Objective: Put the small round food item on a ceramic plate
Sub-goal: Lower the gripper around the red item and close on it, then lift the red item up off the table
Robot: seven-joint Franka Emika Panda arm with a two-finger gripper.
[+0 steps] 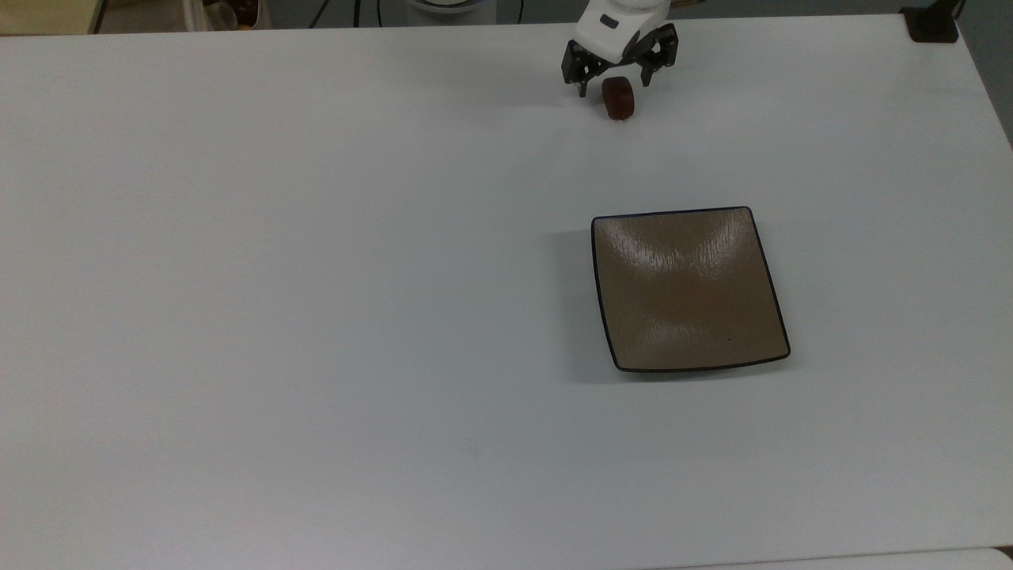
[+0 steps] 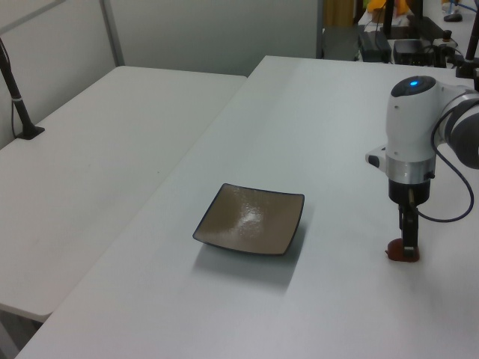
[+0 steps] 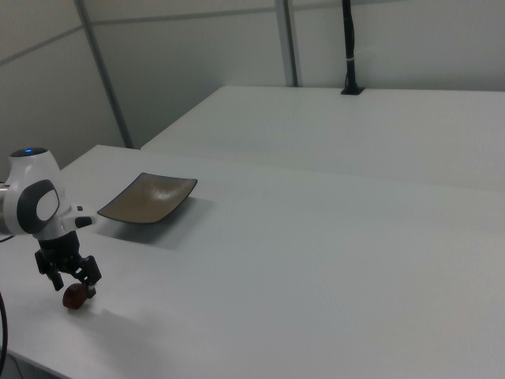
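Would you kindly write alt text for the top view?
A robot gripper, fingers open, straddles a small reddish-brown food item near the white table's far edge. An empty square tan plate sits apart, nearer the camera.

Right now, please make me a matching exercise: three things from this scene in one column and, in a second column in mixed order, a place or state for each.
Column one:
1. gripper
2. small round food item
3. ceramic plate
4. table

Column two:
A. square, tan-brown, nothing on it
B. white surface carrying everything
C. open, fingers down on either side of the lump
D. reddish-brown, lying on the table between two fingers

Right pairs: 1-C, 2-D, 3-A, 4-B
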